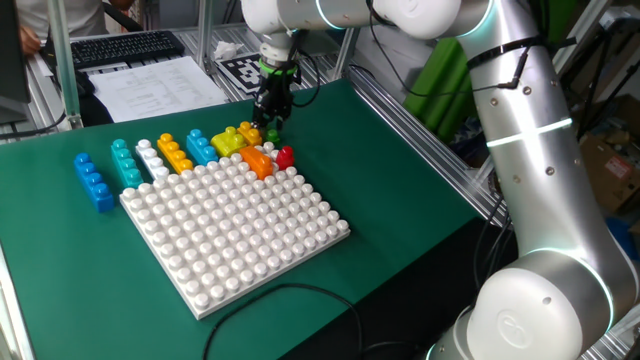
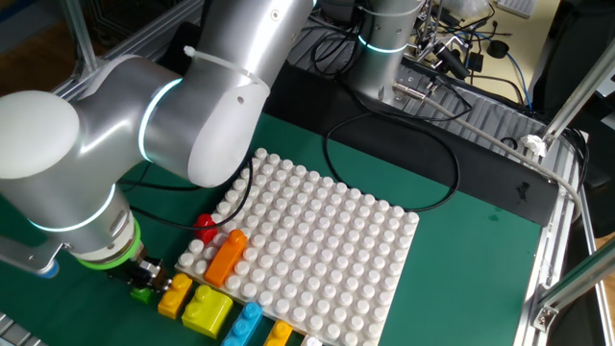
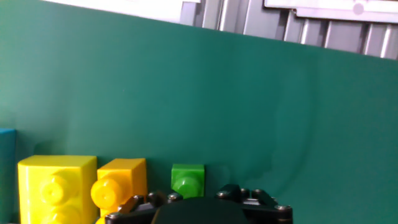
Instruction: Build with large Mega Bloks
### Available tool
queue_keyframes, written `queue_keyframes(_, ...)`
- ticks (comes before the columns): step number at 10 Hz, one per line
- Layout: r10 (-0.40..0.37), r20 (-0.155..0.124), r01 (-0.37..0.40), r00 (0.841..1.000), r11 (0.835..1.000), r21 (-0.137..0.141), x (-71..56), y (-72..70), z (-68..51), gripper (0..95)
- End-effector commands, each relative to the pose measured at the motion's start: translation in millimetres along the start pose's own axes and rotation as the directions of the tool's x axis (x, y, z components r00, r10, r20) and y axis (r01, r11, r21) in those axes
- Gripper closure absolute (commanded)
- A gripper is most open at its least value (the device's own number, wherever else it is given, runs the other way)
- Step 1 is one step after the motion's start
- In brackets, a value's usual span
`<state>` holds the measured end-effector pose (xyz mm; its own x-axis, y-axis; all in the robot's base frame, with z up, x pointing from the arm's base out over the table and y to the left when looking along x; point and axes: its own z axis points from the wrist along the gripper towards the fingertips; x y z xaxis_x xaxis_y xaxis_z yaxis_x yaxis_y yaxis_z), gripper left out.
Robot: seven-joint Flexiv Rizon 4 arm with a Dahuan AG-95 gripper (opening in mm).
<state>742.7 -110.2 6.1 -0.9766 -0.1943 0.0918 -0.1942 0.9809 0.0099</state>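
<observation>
A small green brick [image 1: 272, 136] stands on the green mat just beyond the white baseplate's [image 1: 240, 235] far corner. My gripper [image 1: 272, 122] hangs straight down over it with a finger on each side. Whether the fingers press on the green brick [image 3: 187, 178] does not show, and the gripper [image 2: 144, 274] hides most of the green brick [image 2: 143, 294] from the other side. An orange brick [image 1: 257, 161] sits on the baseplate's far corner, and a red brick [image 1: 286, 156] stands beside it on the baseplate. To the left lie two yellow bricks [image 1: 236, 138].
A row of loose bricks runs along the baseplate's far left edge: blue [image 1: 93, 182], teal [image 1: 125, 163], white [image 1: 150, 158], orange [image 1: 175, 152], blue [image 1: 200, 146]. A black cable [image 1: 290, 300] trails over the mat's near edge. Papers and a keyboard [image 1: 125, 47] lie beyond the mat.
</observation>
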Motion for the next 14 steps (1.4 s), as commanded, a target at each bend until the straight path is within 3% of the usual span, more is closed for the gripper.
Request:
queue_keyframes(1, 0.003, 0.008, -0.003, 1.0, 1.0, 0.001, 3.5, 2.7, 2.2, 57.0)
queue_keyframes(3, 0.008, 0.016, -0.008, 1.0, 1.0, -0.005, 5.0, 4.5, 4.6, 95.0)
queue_keyframes(4, 0.011, 0.014, -0.011, 1.0, 1.0, -0.001, 4.8, 5.2, 4.2, 95.0)
queue_keyframes(8, 0.041, -0.01, -0.041, 0.999, 0.999, 0.002, 4.9, 9.0, -21.5, 95.0)
queue_keyframes(9, 0.055, -0.031, -0.055, 0.998, 0.998, 0.004, 7.0, 8.9, -38.5, 95.0)
queue_keyframes(11, 0.098, -0.055, -0.098, 0.994, 0.995, 0.016, 12.0, 20.4, -59.3, 95.0)
queue_keyframes(14, 0.161, -0.062, -0.16, 0.985, 0.987, 0.016, 22.6, 40.4, -77.9, 95.0)
